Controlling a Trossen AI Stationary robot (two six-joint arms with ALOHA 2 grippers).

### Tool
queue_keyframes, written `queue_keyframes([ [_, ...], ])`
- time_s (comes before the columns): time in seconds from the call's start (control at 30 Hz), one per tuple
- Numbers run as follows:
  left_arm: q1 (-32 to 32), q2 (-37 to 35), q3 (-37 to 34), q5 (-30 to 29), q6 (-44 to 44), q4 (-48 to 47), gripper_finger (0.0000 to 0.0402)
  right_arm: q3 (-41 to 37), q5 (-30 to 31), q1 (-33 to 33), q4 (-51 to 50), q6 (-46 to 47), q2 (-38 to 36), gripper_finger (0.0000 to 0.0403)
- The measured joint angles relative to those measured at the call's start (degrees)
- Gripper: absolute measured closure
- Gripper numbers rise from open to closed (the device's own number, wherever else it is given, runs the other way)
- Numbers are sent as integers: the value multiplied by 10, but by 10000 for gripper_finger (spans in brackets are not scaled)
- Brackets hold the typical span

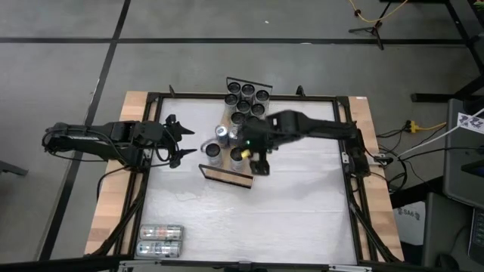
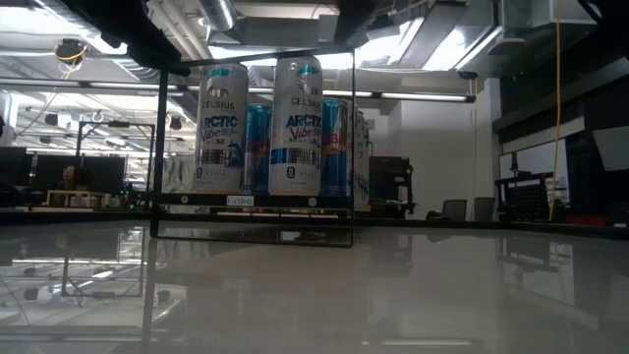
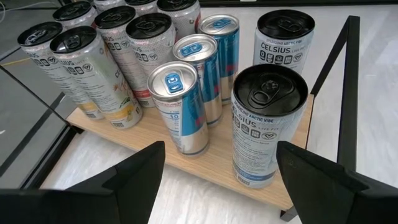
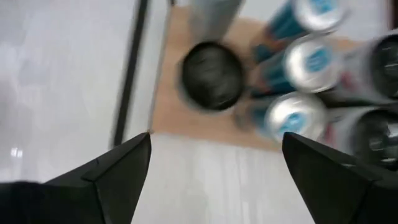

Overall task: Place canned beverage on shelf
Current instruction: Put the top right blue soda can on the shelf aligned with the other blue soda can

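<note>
While the left gripper (image 1: pixel 181 141) hangs over the table's left-middle with its fingers spread and nothing between them, the right gripper (image 1: pixel 261 162) sits above the near end of the shelf (image 3: pixel 205 163), its fingers likewise parted and empty. The shelf, a long light-wood board with a black wire rail (image 3: pixel 339 81) at its end, lies slantwise on the white table (image 1: pixel 295 211), running from the table's middle toward the far edge. It carries a crowd of upright cans: two black-topped Celsius cans (image 3: pixel 268 124) at the near end, three slim blue-and-silver cans (image 3: pixel 181 106) just behind them, and a cluster of dark-topped cans (image 3: pixel 84 65) farther along. In the right wrist view one black-topped can (image 4: pixel 211 74) stands at the board's corner beside the rail, though that view is smeared and its label cannot be read. Two more cans (image 1: pixel 160 240) lie on their sides near the table's front left corner, well apart from the shelf.
</note>
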Motion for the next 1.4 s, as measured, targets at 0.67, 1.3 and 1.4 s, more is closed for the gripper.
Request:
queue_keyframes([
  [0.67,0,0,0,0,0,-3,99,-98,-95,41,-47,-79,-36,45],
  [1.3,0,0,0,0,3,-2,99,-315,-136,16,204,-220,-84,45],
  [1.4,0,0,0,0,3,-2,99,-317,-139,8,221,-227,-83,45],
])
